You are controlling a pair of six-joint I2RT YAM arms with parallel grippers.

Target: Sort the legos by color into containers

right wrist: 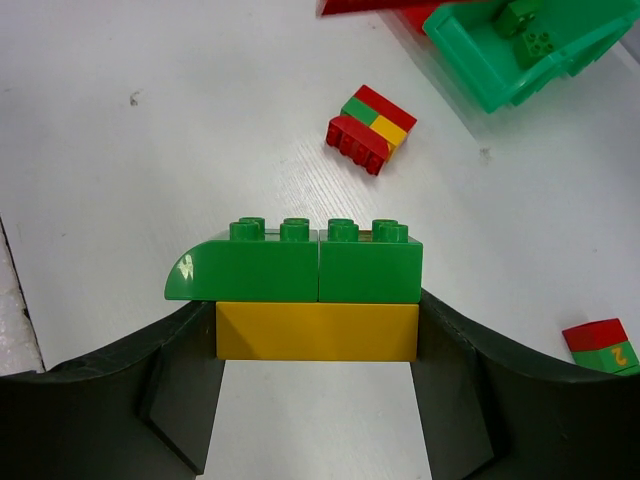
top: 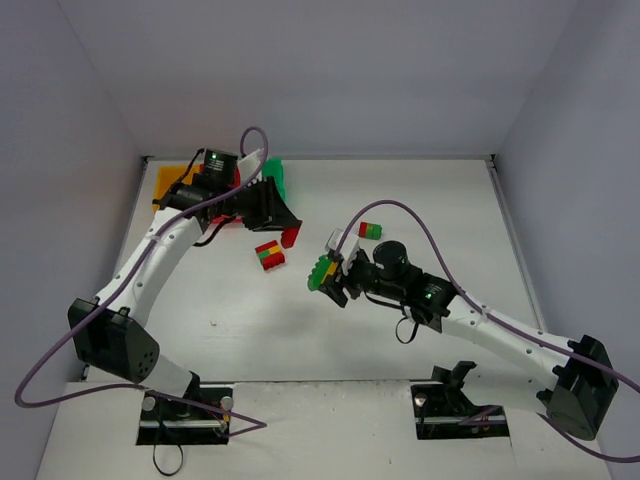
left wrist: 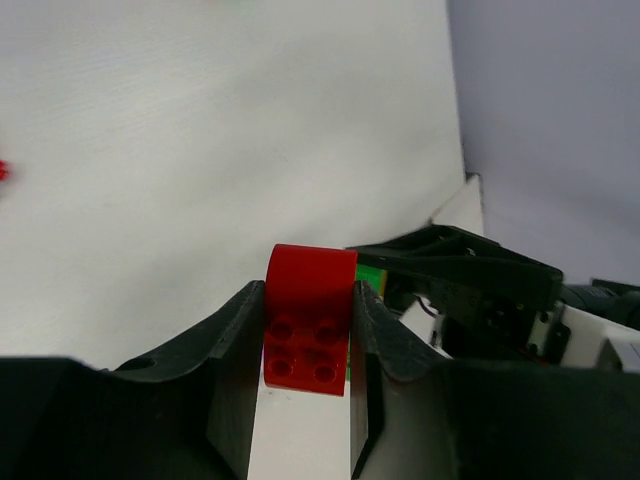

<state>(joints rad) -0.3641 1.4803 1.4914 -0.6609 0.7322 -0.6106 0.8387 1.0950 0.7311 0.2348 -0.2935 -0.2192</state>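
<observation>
Stretches left arm [top: 160,245] toward the far-left corner, wrist bent inward, left gripper [left wrist: 308,300] clamped on a red brick [left wrist: 310,320]. Folds right arm [top: 500,335] toward mid-table, right gripper [right wrist: 318,305] pinching a green-and-yellow clump [right wrist: 310,275], seemingly off the surface.

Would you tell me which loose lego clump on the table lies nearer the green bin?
The three-colour clump with a yellow brick; the red-green clump lies farther from the green bin.

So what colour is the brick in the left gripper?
The brick in the left gripper is red; the left wrist view shows it best.
</observation>
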